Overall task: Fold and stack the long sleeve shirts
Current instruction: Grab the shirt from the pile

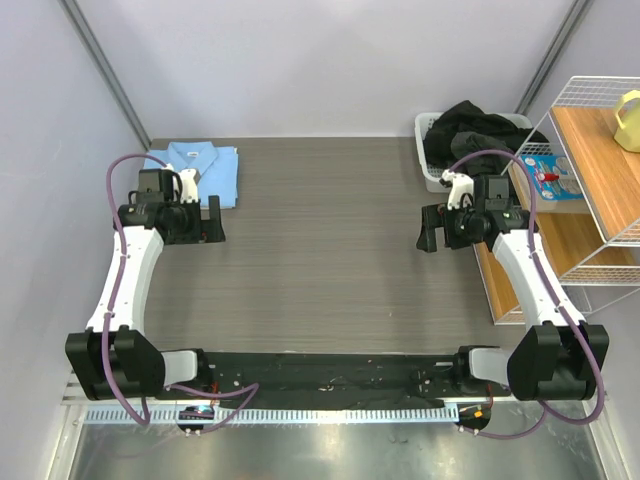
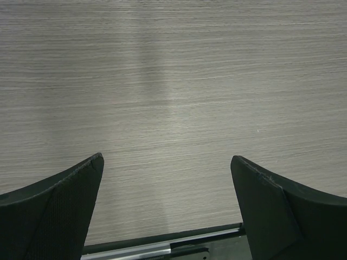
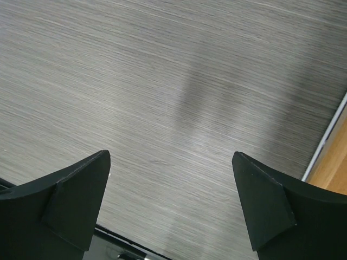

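A light blue long sleeve shirt point(image 1: 208, 163) lies folded, collar up, at the far left of the table. A black shirt point(image 1: 472, 128) sits bunched up in a white basket point(image 1: 427, 152) at the far right. My left gripper point(image 1: 213, 220) hovers just in front of the blue shirt, open and empty. My right gripper point(image 1: 429, 228) hangs near the basket's front, also open and empty. In the left wrist view the left gripper point(image 2: 167, 162) shows only bare table between its fingers point(image 2: 65, 206). The right gripper point(image 3: 171, 157) in its wrist view shows the same, with fingers point(image 3: 70, 200) wide apart.
A white wire shelf point(image 1: 590, 150) with wooden boards stands at the right edge. It holds a yellow object point(image 1: 628, 120) and a blue packet point(image 1: 550, 175). The grey wood-grain table point(image 1: 320, 250) spreads between the arms.
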Tool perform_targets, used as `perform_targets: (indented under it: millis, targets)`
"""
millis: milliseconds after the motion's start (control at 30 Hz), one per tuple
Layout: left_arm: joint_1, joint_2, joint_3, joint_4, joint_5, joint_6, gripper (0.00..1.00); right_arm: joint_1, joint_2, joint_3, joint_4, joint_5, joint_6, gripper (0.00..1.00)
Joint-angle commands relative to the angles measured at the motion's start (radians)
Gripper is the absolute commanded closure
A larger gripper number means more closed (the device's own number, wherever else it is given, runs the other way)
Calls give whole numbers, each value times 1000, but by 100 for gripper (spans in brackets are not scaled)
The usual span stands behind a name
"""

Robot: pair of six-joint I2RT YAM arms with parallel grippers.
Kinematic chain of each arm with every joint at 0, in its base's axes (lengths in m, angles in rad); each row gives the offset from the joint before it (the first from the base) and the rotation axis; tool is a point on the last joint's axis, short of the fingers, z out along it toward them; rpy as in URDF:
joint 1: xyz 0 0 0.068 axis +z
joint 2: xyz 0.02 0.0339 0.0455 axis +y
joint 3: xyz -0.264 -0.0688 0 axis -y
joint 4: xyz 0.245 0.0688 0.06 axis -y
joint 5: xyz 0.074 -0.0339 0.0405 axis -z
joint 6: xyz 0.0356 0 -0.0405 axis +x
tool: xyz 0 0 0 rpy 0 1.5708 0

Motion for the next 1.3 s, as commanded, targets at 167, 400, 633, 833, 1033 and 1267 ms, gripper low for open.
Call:
perform_targets:
  millis: [167, 400, 633, 833, 1033, 1267]
  targets:
    - [2, -21, 56, 0, 16, 37, 0, 87, -12, 59, -9, 135, -136, 0]
    - [2, 6, 82, 9, 56, 65, 0, 154, 179, 347, -37, 347, -304, 0]
    - [-12, 23, 92, 37, 76, 80, 0, 157, 554, 888, -100, 640, -475, 0]
    - [-14, 22, 69, 59, 94, 71, 0, 151, 842, 1107, -45, 945, -639, 0]
    - [-14, 23, 46, 83, 96, 74, 0, 115, 1032, 1268, 58, 1094, -796, 0]
    - [-14, 15, 23, 102, 85, 76, 0, 78, 1158, 1280, 107, 1120, -874, 0]
